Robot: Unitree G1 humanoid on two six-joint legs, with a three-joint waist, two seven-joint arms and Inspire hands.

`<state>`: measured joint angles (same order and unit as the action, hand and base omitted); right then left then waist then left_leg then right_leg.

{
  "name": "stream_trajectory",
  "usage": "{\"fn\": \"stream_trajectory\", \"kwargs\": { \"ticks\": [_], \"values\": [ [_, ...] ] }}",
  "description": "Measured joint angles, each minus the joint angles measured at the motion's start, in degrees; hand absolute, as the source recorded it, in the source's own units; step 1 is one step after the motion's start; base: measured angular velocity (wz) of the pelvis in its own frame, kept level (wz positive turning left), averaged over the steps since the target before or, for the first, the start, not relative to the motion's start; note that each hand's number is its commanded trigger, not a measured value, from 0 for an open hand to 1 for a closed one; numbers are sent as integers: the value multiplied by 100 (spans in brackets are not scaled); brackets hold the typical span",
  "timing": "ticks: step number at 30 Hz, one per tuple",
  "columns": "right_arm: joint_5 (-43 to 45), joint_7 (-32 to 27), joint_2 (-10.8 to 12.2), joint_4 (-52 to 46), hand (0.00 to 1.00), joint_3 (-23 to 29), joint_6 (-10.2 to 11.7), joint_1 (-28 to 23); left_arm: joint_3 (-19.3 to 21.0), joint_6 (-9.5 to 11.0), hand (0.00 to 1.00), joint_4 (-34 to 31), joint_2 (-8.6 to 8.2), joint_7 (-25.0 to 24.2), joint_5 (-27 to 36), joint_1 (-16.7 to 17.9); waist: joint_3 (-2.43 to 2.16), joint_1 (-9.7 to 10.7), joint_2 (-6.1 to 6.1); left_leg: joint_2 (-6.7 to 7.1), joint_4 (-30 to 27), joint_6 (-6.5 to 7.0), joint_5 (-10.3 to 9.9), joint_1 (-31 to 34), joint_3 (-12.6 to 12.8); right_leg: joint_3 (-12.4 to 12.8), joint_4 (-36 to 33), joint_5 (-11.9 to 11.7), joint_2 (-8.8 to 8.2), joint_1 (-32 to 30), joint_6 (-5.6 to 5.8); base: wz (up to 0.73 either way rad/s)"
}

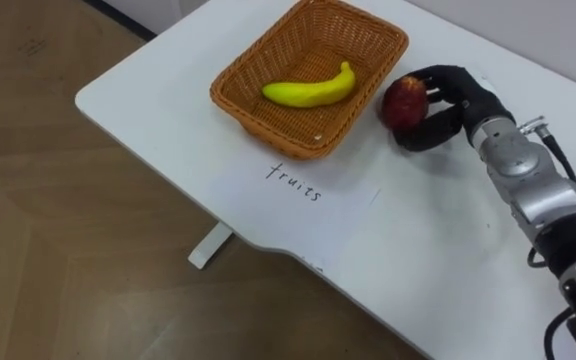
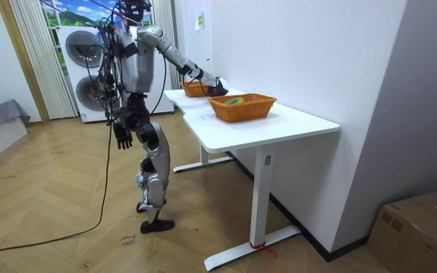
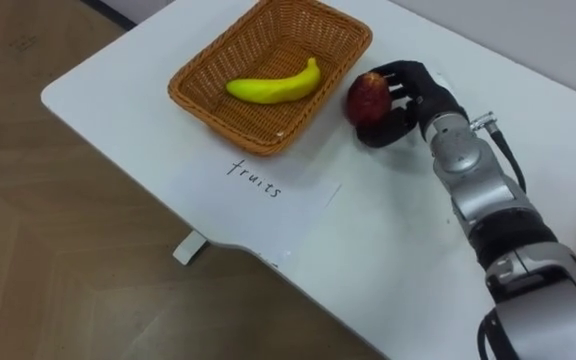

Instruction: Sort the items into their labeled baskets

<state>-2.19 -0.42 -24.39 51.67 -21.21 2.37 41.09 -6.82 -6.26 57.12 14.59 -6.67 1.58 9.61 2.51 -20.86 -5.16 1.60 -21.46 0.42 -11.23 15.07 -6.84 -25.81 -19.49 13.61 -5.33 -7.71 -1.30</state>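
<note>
A wicker basket (image 1: 358,30) stands on the white table (image 1: 168,110) with a yellow banana (image 1: 310,91) lying in it. A handwritten paper label (image 1: 295,182) lies in front of the basket. Just off the basket's right rim is a red apple (image 1: 405,103), and my right hand (image 1: 446,105) is shut round it from the right, low over the tabletop. In the room view I stand at the table's end with the right arm stretched over it, and my left hand (image 2: 121,137) hangs open by my side.
A second wicker basket (image 2: 241,107) stands further along the table, toward the room view's right. The table's rounded corner and front edge (image 1: 98,95) lie left of the fruit basket. A wall runs behind the table, and wooden floor lies below.
</note>
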Motion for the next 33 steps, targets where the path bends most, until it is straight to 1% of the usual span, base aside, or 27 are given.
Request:
{"fn": "stream_trajectory", "kwargs": {
  "ticks": [3, 4, 6, 9, 11, 12, 14, 15, 17, 18, 19, 20, 22, 23, 24, 26, 28, 29, 33],
  "values": [
    [-12, 83, 0, 0, 100, 0, -49, -1, 0, 0, 0, -2, 7, -4, 2, 3, -5, 33, 25, 3, 13, 1, 0, -59, -4, 6, 21, -1, -5, 69, 2, 2],
    [-13, 119, 0, 0, 100, 0, -67, -8, 0, 0, 0, -6, 8, -3, 2, 2, -15, 56, 41, 1, 16, 1, 0, -82, -22, 5, 86, -21, -1, 129, 15, 8],
    [-20, 146, 0, -3, 100, 5, -68, -22, 4, 1, 0, -40, 11, 0, 3, 2, -15, 114, 49, 1, 5, 1, 0, -102, -53, -18, 112, -28, 28, 172, 18, 8],
    [-5, 220, -5, -70, 100, 12, -141, -58, 15, -5, 0, -76, 11, 5, 2, 65, -36, 211, 83, 3, -20, 2, -1, -161, -63, -28, 158, -46, 30, 253, 30, 2],
    [10, 311, -27, -230, 100, 77, -231, -182, 110, -7, 0, -164, -11, 12, -4, 173, -101, 292, 133, 7, -7, 4, -1, -183, -58, -28, 173, -54, 23, 277, 36, 0],
    [9, 343, -28, -338, 100, 78, -258, -264, 187, -1, 0, -218, -13, 19, -5, 254, -126, 316, 158, 7, -3, 6, 0, -214, -43, -22, 170, -55, 18, 300, 37, 0],
    [35, 437, -34, -466, 100, 93, -284, -349, 260, -3, 0, -214, -9, 28, -4, 314, -146, 376, 191, 6, 32, 6, 0, -284, -9, 5, 171, -55, -3, 345, 37, -7],
    [89, 491, -53, -619, 100, 184, -329, -437, 334, -2, 0, -199, -27, 20, -31, 359, -182, 428, 216, 8, 80, 6, 1, -323, -6, 8, 174, -53, -11, 378, 39, -5],
    [125, 537, -62, -874, 100, 370, -370, -525, 464, -1, 0, -178, -58, -11, -131, 448, -202, 511, 245, 14, 141, 12, 4, -447, 0, 1, 188, -46, -28, 487, 51, 0],
    [123, 546, -67, -938, 100, 433, -371, -546, 494, -3, 0, -172, -57, -23, -137, 484, -203, 536, 244, 17, 181, 19, 10, -507, 15, 5, 189, -40, -41, 534, 59, 0],
    [97, 552, -130, -1062, 100, 473, -373, -560, 555, -3, 0, -185, -58, -37, -195, 573, -209, 617, 239, 36, 229, 25, 14, -613, 23, 1, 189, -9, -65, 632, 83, 4],
    [39, 552, -248, -1206, 100, 474, -375, -564, 613, -4, 0, -202, -56, -40, -230, 657, -220, 663, 222, 55, 258, 27, 14, -703, 29, 0, 189, 22, -84, 717, 101, 6],
    [27, 542, -409, -1368, 100, 503, -373, -563, 687, -13, 0, -202, -54, -40, -246, 729, -233, 695, 191, 92, 311, 35, 18, -870, 34, -29, 200, 48, -111, 870, 122, 7],
    [52, 530, -476, -1380, 100, 507, -373, -564, 701, -21, 0, -200, -46, -40, -255, 748, -242, 732, 165, 96, 349, 39, 19, -992, 35, -48, 276, 59, -112, 1016, 141, 13],
    [92, 534, -492, -1389, 100, 508, -374, -564, 781, -22, 0, -190, -46, -45, -313, 778, -256, 784, 120, 103, 411, 53, 28, -1119, 35, -45, 295, 68, -112, 1125, 158, 12],
    [174, 556, -492, -1443, 100, 508, -376, -566, 900, -51, 0, -151, -45, -50, -411, 782, -247, 801, 54, 103, 420, 54, 28, -1242, 33, -58, 379, 75, -98, 1269, 169, 6],
    [236, 561, -493, -1528, 100, 514, -391, -602, 905, -88, 0, -147, -37, -53, -456, 760, -242, 825, 13, 100, 421, 59, 21, -1314, 33, -77, 457, 70, -77, 1373, 177, 6],
    [247, 575, -495, -1663, 100, 530, -447, -654, 902, -89, 0, -148, -41, -70, -456, 759, -236, 825, -2, 98, 423, 60, 16, -1361, 33, -80, 482, 68, -72, 1418, 178, 0],
    [281, 714, -494, -1879, 100, 530, -547, -700, 899, -94, 0, -147, -44, -127, -508, 765, -217, 827, 10, 95, 430, 62, -9, -1429, 35, -87, 479, 66, -66, 1487, 182, 0]
  ]
}}
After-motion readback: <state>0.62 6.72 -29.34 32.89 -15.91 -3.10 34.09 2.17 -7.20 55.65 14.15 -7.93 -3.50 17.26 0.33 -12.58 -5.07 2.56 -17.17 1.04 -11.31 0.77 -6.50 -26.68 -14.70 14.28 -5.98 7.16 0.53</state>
